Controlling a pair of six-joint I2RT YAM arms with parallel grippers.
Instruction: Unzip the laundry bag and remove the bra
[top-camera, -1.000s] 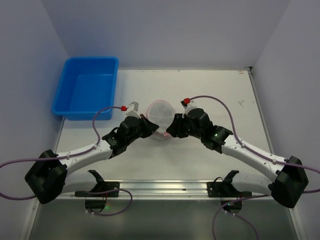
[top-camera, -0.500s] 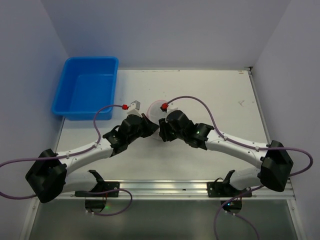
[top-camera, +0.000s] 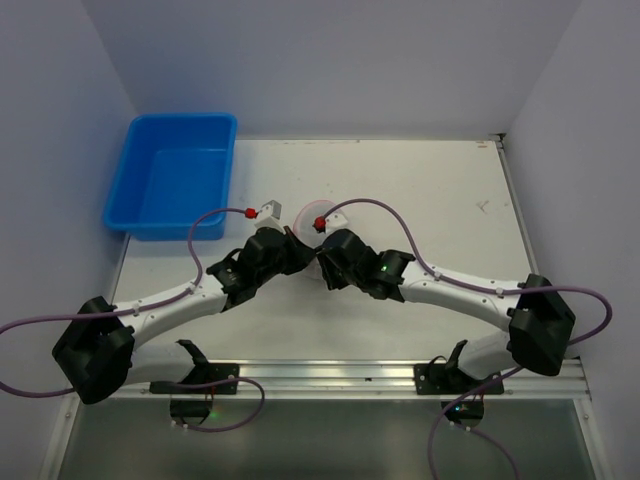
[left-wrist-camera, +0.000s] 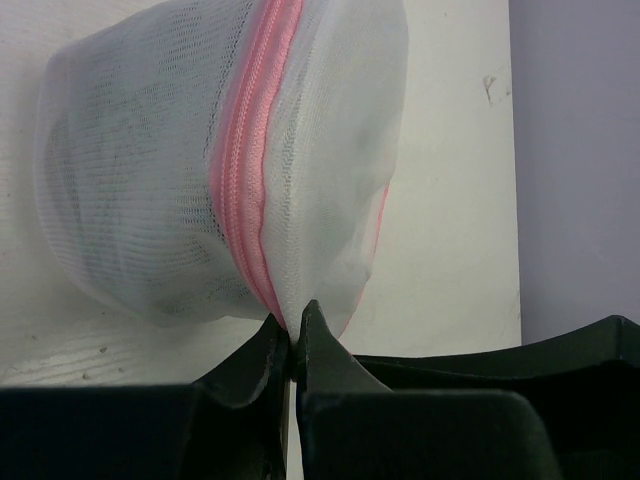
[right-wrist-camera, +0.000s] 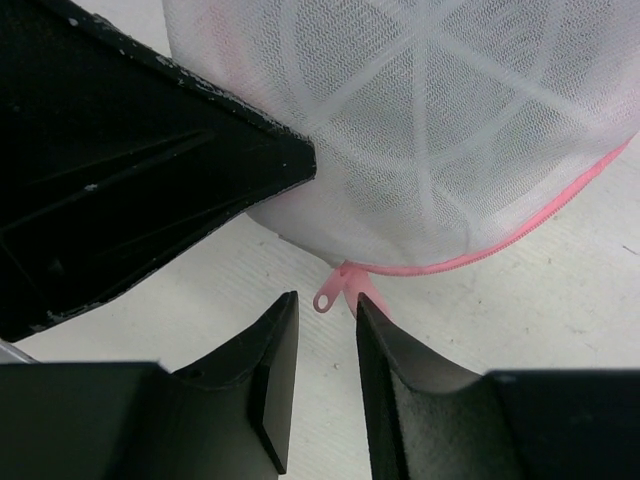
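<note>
The laundry bag (left-wrist-camera: 150, 170) is a white mesh drum with a pink zipper (left-wrist-camera: 245, 170) running round it, lying on the table. In the top view only its far edge (top-camera: 308, 216) shows between the two wrists. My left gripper (left-wrist-camera: 292, 325) is shut on the bag's near edge at the zipper seam; in the top view it (top-camera: 300, 256) sits at the bag's left. My right gripper (right-wrist-camera: 325, 312) is open, its fingertips either side of the pink zipper pull (right-wrist-camera: 330, 297) below the bag (right-wrist-camera: 450, 130). The bra is hidden.
A blue plastic bin (top-camera: 185, 180) stands at the back left of the table. The left gripper's black body (right-wrist-camera: 120, 170) fills the upper left of the right wrist view, close to the right fingers. White walls enclose the table.
My right arm has swung left and in toward the bag's near side, bringing its open fingers up to the zipper pull. The left gripper has kept its hold and not moved.
</note>
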